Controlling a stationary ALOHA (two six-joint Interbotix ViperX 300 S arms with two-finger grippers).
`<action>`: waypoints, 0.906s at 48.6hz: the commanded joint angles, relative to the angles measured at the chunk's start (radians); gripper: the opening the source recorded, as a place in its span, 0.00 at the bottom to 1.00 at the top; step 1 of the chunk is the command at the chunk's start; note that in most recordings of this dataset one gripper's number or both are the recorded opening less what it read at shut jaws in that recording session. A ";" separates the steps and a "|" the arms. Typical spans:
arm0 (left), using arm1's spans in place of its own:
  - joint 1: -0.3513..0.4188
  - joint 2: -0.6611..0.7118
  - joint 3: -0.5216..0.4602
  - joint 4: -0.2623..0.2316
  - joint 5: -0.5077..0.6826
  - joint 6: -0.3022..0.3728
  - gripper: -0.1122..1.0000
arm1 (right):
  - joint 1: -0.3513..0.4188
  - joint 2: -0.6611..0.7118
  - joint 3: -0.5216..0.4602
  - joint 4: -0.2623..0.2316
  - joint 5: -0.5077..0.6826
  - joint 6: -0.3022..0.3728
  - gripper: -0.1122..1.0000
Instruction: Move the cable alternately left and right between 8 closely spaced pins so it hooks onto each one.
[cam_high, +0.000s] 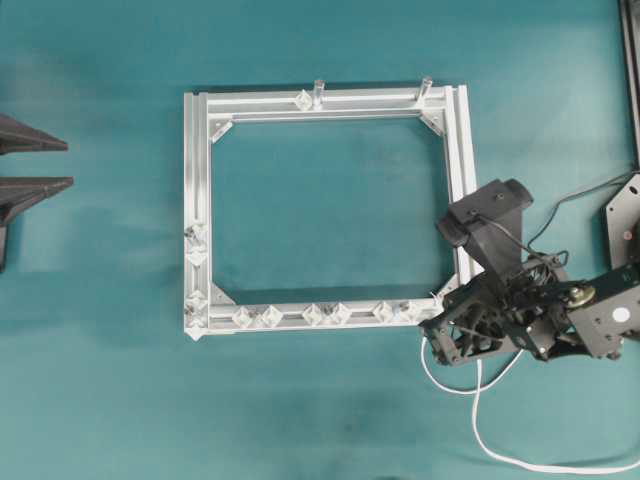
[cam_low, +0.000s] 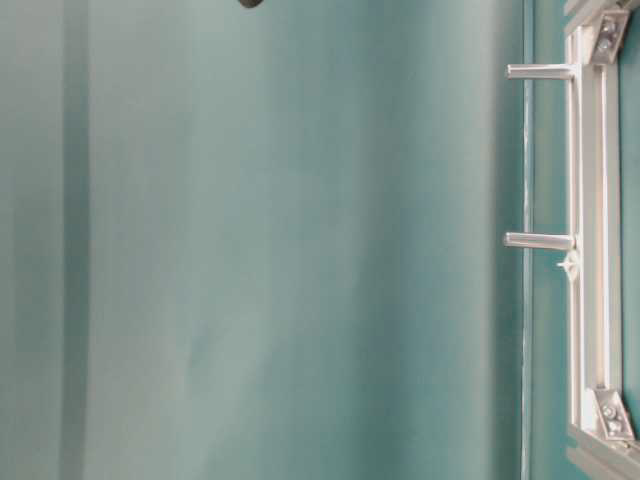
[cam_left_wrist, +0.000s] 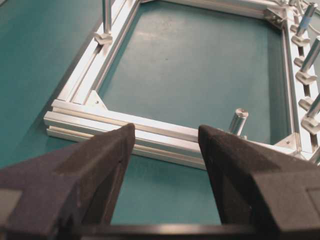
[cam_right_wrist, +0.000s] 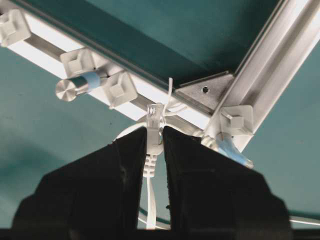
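Observation:
My right gripper (cam_right_wrist: 155, 132) is shut on the small white plug (cam_right_wrist: 154, 116) at the end of the cable (cam_right_wrist: 150, 200). It holds the plug against the bottom right corner of the aluminium frame (cam_high: 455, 150), next to a pin (cam_right_wrist: 120, 89). From overhead, the right gripper (cam_high: 432, 322) sits at that corner, and the cable (cam_high: 478, 400) loops below it and runs off to the right. Pins (cam_high: 326, 314) stand between pairs of white clips along the bottom rail, with more on the left rail (cam_high: 196, 244). My left gripper (cam_high: 70, 164) is open at the left edge, away from the frame, with nothing between its fingers (cam_left_wrist: 110, 150).
Two taller metal pegs (cam_high: 319, 90) (cam_high: 425, 86) stand on the frame's top rail; the table-level view shows them as horizontal rods (cam_low: 540, 71). A blue-banded peg (cam_right_wrist: 75, 87) sticks out between two white clips. A thin dark wire (cam_high: 575, 195) curves right of the right arm.

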 joint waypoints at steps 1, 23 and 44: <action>-0.002 0.011 -0.012 0.003 -0.006 -0.002 0.68 | 0.000 -0.002 -0.017 -0.005 0.000 0.008 0.23; -0.002 0.012 -0.012 0.003 -0.006 -0.002 0.68 | -0.006 0.040 -0.037 -0.005 -0.005 0.038 0.23; -0.002 0.011 -0.011 0.003 -0.006 -0.002 0.68 | -0.018 0.043 -0.038 -0.005 -0.006 0.040 0.23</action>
